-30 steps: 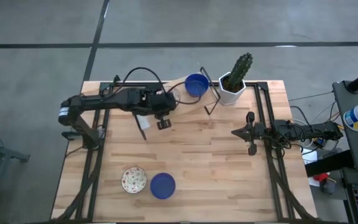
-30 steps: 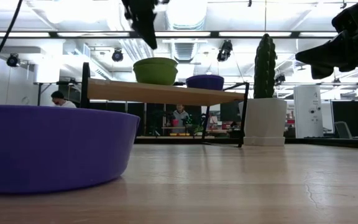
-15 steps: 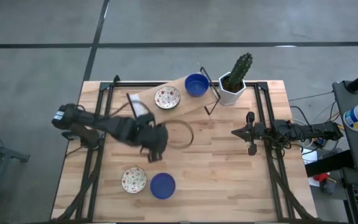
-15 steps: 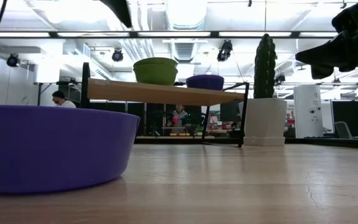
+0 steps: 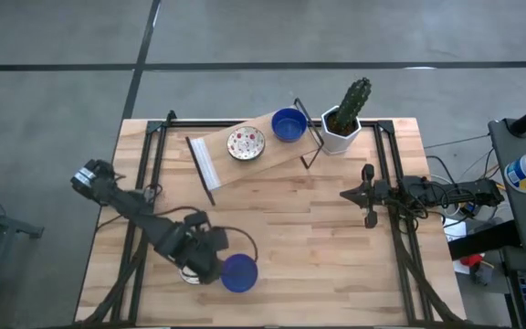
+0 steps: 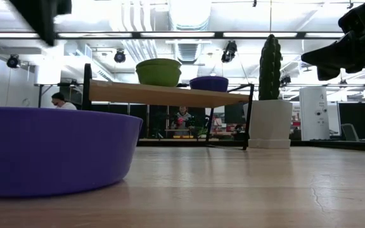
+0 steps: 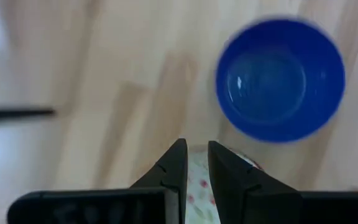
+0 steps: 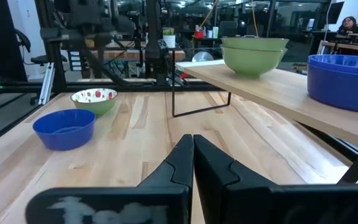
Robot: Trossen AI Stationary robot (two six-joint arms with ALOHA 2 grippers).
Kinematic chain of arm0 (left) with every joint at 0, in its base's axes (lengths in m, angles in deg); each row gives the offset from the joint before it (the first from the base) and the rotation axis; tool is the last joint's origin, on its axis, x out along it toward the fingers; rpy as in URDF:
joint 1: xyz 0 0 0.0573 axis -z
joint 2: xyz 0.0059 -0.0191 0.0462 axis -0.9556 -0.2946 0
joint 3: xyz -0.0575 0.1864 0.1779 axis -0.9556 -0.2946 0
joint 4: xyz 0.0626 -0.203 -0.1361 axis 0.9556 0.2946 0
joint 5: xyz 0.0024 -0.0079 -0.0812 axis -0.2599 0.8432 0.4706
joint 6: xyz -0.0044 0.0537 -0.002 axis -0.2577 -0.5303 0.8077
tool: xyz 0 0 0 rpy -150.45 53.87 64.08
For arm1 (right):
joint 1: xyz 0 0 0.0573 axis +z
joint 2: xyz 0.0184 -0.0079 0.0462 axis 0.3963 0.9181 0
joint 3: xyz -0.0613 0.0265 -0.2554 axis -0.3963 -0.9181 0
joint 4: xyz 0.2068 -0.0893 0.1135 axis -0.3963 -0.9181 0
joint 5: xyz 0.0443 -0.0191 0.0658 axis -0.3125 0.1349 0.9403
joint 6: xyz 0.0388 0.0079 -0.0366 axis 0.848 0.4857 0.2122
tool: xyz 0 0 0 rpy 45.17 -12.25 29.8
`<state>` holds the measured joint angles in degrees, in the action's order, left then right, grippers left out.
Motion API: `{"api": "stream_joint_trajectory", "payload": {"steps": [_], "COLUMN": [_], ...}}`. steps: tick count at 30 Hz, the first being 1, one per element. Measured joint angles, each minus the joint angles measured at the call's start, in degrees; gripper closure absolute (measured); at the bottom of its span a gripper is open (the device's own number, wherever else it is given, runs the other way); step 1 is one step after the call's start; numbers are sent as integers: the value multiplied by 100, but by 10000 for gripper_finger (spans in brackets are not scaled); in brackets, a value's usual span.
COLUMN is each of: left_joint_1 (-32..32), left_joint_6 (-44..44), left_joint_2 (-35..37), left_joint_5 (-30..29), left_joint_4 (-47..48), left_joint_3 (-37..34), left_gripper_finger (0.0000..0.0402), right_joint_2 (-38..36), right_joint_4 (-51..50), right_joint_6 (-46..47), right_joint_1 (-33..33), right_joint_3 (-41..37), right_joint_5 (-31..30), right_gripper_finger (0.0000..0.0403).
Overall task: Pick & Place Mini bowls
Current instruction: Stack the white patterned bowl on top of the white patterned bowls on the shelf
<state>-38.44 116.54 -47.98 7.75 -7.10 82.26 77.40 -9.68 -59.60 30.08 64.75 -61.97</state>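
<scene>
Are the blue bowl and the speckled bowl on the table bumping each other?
Apart. The left wrist view shows bare wood between the blue bowl and the speckled bowl.

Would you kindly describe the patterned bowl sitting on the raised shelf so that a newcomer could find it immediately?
At the table's far edge a slanted wooden shelf stands beside the white cactus pot. Two stacks of bowls sit on it, topped by the speckled bowl and a blue bowl nearer the cactus. Yours is cream inside with small red dots, farther from the cactus.
</scene>
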Motion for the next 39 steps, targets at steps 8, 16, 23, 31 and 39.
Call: {"api": "stream_joint_trajectory", "payload": {"steps": [8, 16, 23, 31, 39], "left_joint_1": [456, 889, 1020, 1004, 980], "left_joint_6": [1172, 1917, 1997, 1523, 1428], "left_joint_2": [-6, -17, -229, -377, -386], "left_joint_5": [935, 921, 977, 1057, 856], "left_joint_4": [-1074, -1616, -1782, -1798, -1736], "left_joint_3": [-757, -821, -819, -819, -872], "left_gripper_finger": [344, 344, 344, 344, 344], "right_joint_2": [0, 0, 0, 0, 0], "right_joint_4": [-1, -2, -2, 0, 0], "right_joint_6": [-1, 0, 7, 1, -1], "right_joint_1": [-1, 0, -1, 1, 0], "right_joint_3": [0, 0, 0, 0, 0], "right_joint_5": [-1, -1, 0, -2, 0], "right_gripper_finger": [394, 394, 394, 394, 394]}}
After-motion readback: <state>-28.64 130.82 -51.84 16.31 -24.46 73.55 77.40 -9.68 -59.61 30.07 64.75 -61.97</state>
